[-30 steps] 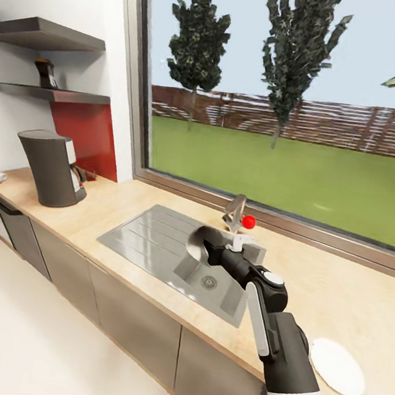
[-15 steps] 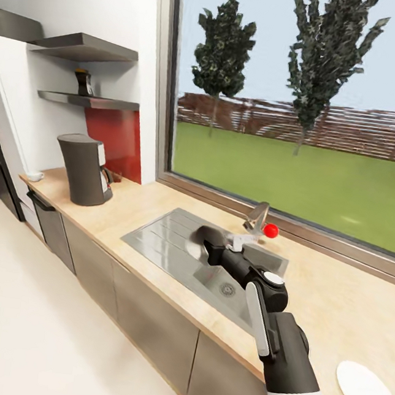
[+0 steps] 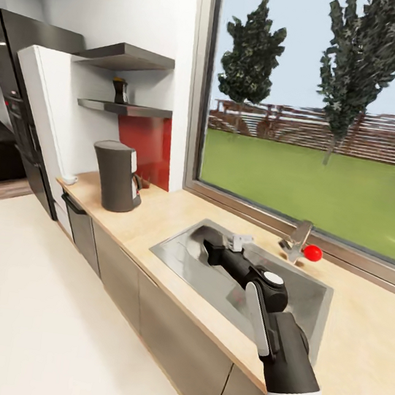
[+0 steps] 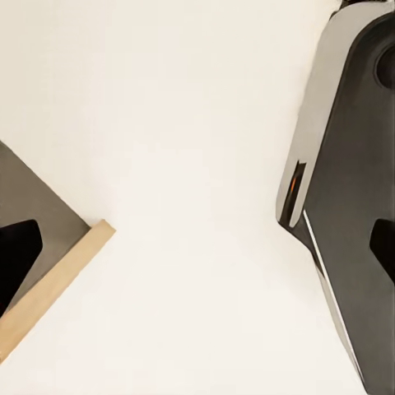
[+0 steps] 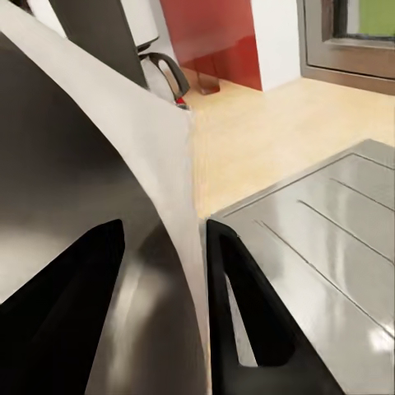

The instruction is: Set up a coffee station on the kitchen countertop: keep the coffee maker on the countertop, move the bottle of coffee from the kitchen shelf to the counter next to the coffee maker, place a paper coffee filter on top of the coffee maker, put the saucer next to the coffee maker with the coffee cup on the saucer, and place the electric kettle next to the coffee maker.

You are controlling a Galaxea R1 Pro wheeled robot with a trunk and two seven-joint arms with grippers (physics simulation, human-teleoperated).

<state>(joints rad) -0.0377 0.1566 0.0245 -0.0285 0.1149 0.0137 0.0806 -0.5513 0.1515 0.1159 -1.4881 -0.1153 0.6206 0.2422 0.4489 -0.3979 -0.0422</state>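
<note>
The dark grey coffee maker (image 3: 118, 177) stands on the wooden countertop (image 3: 158, 217) near its left end, and its handle also appears in the right wrist view as the coffee maker (image 5: 123, 33). The bottle of coffee (image 3: 119, 89) stands on the lower wall shelf (image 3: 125, 109) above it. My right gripper (image 3: 207, 248) hangs over the sink, shut on a shiny grey curved dish that looks like the saucer; the black fingers (image 5: 247, 313) pinch its pale edge. My left gripper (image 4: 197, 255) is open above bare floor.
A steel sink (image 3: 182, 245) with a tap (image 3: 296, 240) and a red knob (image 3: 312, 253) lies under the window. A small white object (image 3: 69, 179) sits at the counter's left end beside a tall white panel and dark fridge (image 3: 22, 114). Pale floor (image 3: 41, 314) spreads on the left.
The camera has swung: coffee maker, shelf and sink slid right in the picture, the fridge came into view, and the flat white disc on the right left it. My right arm holds its pose.
</note>
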